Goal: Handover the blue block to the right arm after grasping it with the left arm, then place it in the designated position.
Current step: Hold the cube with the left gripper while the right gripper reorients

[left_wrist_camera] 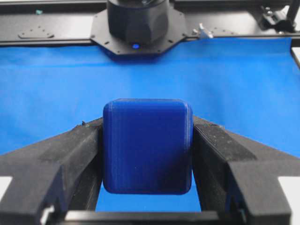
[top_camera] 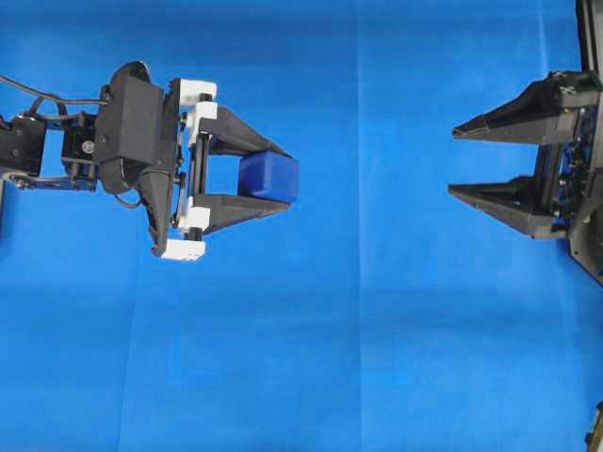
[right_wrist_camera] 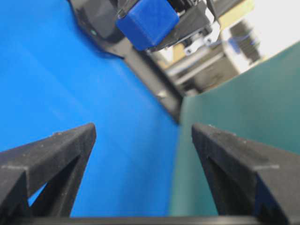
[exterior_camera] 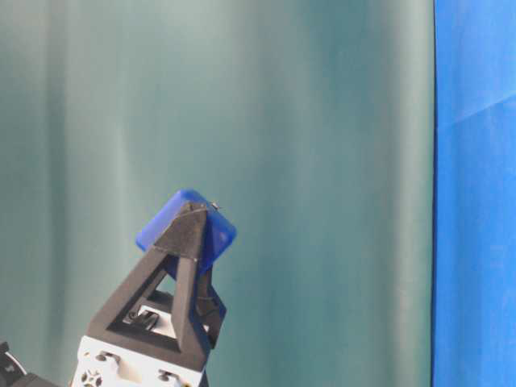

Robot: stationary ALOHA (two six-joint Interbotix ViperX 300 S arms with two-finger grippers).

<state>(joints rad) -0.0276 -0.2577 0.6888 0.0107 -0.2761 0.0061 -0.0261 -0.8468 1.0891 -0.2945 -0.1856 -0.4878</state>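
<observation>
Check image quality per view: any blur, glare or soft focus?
Overhead: sharp and evenly lit, faint creases in the cloth, no glare. Table-level: the blue block in the left gripper is slightly soft against a softly streaked green backdrop. Left wrist: block and fingers sharp, far edge slightly soft. Right wrist: tilted and blurred throughout, washed out at top right; right gripper open.

Blue block [left_wrist_camera: 147,146] clamped between black fingers [left_wrist_camera: 56,161] above blue cloth [left_wrist_camera: 243,84].
</observation>
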